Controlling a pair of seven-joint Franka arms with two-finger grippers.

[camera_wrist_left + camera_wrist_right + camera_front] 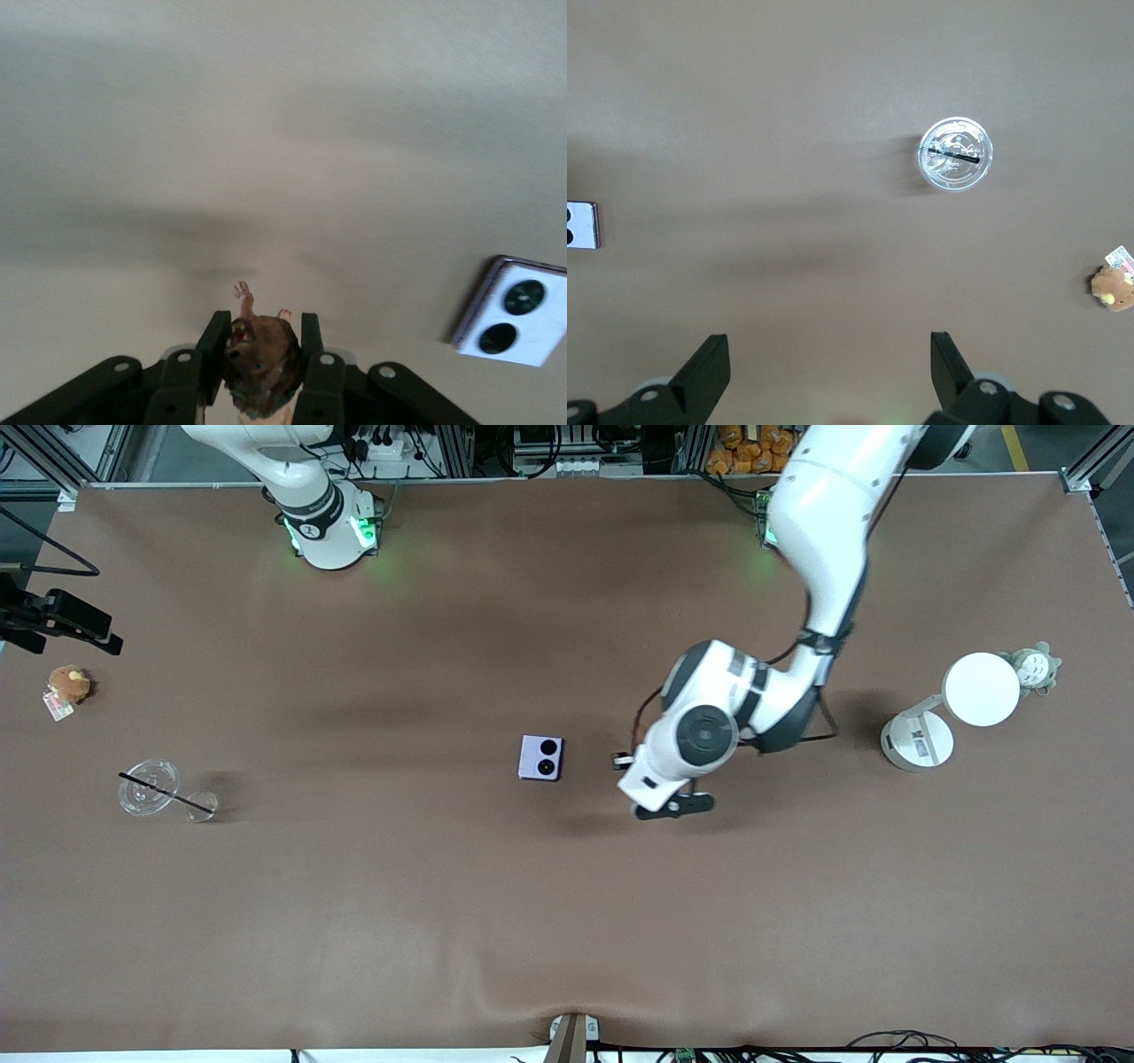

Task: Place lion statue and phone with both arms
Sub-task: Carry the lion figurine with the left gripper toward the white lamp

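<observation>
The lion statue (261, 354), a small brown figurine with a darker head, sits clamped between the fingers of my left gripper (261, 323), which is shut on it. In the front view the left gripper (673, 806) hangs low over the table, beside the phone toward the left arm's end, and the statue is hidden under the hand. The phone (540, 758) (514, 323) is a pale lavender square with two black circles and lies flat at mid-table. My right gripper (828, 341) is open with nothing between its fingers, high over the right arm's end. It is at the left edge of the front view.
A clear cup with a black straw (149, 786) (955, 154) and a brown plush toy with a tag (69, 685) (1112, 289) lie toward the right arm's end. A white round lamp (979, 691) and a grey plush (1035, 666) stand toward the left arm's end.
</observation>
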